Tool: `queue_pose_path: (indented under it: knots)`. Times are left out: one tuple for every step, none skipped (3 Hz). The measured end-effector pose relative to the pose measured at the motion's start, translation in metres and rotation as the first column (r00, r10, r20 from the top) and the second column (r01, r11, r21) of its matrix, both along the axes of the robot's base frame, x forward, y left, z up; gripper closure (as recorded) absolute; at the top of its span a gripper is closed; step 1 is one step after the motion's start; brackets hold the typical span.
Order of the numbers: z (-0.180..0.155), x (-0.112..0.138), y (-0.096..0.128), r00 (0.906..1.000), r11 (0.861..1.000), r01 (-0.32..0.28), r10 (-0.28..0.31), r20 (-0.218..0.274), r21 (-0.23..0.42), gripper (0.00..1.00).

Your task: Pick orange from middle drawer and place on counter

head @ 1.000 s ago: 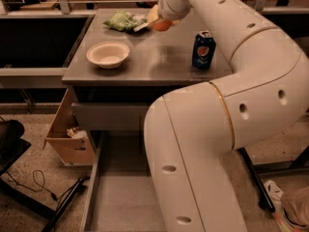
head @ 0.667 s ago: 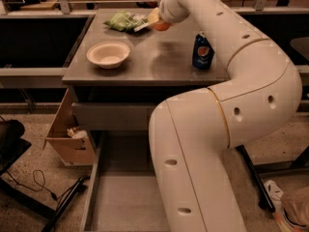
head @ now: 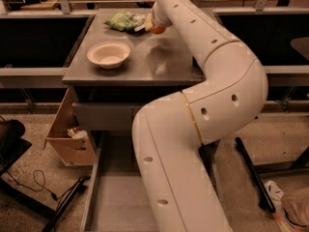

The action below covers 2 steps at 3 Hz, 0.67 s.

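My gripper (head: 154, 25) is at the back of the counter (head: 159, 64), at the end of my arm, which reaches over the whole cabinet. It is shut on the orange (head: 159, 30). Only the orange's lower edge shows under the gripper, just above the counter top and next to a green bag (head: 121, 21). The middle drawer (head: 116, 202) stands pulled open at the bottom of the view. Its bare grey floor shows to the left of my arm, and the rest is hidden behind the arm.
A white bowl (head: 108, 54) sits on the counter's front left. An open cardboard box (head: 67, 137) stands on the floor left of the cabinet, with cables and a dark stand (head: 29, 187) further left. My arm hides the counter's right side.
My arm has swung left across the counter's right side and now hides the soda can. The gripper with the orange has sunk slightly toward the counter top.
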State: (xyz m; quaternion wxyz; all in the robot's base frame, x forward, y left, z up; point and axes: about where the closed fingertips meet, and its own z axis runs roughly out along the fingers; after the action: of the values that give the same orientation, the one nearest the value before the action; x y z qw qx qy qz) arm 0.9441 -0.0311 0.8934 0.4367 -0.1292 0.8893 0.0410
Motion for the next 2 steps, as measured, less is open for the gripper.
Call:
queue_pose_path:
  knots:
    - [-0.017, 0.006, 0.001, 0.9998, 1.0, 0.017, -0.017, -0.013, -0.011, 1.0]
    - [-0.035, 0.01, -0.01, 0.9983, 0.998, 0.052, -0.051, -0.028, 0.038, 1.0]
